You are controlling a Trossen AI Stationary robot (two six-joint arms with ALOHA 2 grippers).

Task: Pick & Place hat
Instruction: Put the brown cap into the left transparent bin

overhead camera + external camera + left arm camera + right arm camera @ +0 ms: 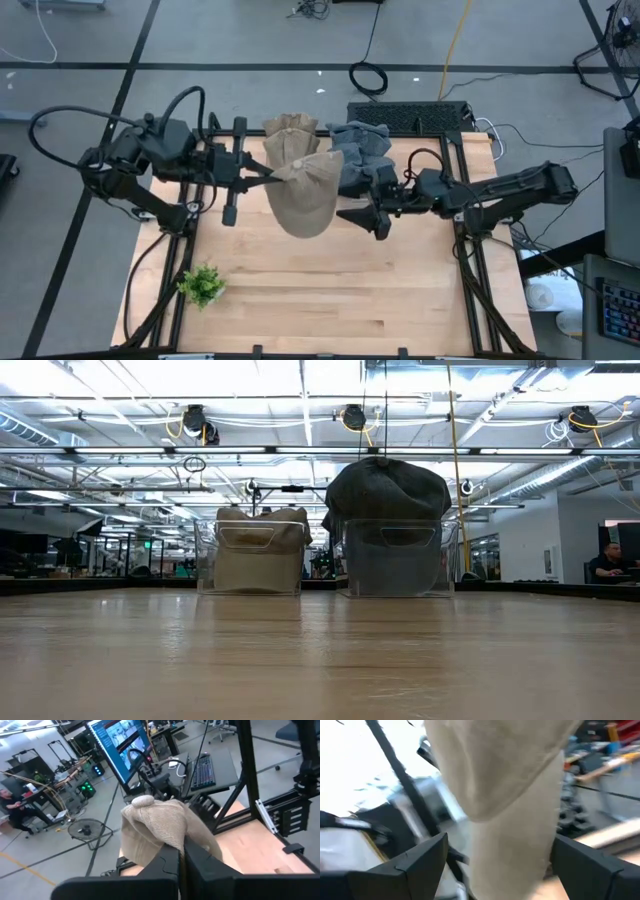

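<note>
Beige fabric: the hat (pixel 305 195) is held up above the wooden table (pixel 330 300), near the table's middle and toward its back edge. The left gripper (pixel 268 175) is clamped onto one edge of the hat; in the left wrist view the two dark fingers (pixel 167 862) are seen pressed together w/ cloth pinched between them and the rest of the hat (pixel 160 825) bunched beyond.

The right gripper (pixel 362 213) is positioned at the hat's opposite side, fingers spread wide. In the right wrist view the hat (pixel 505 785) hangs between the parted fingers (pixel 415 857), apparently w/o being gripped, though contact cannot be judged there.

Behind the hat, at the table's rear, two clear bins are seen in the low view: a left bin (pixel 255 555) w/ beige hats and a right bin (pixel 395 560) heaped w/ grey hats. A small green plant (pixel 202 285) sits near the table's front left corner, well apart from both arms.
</note>
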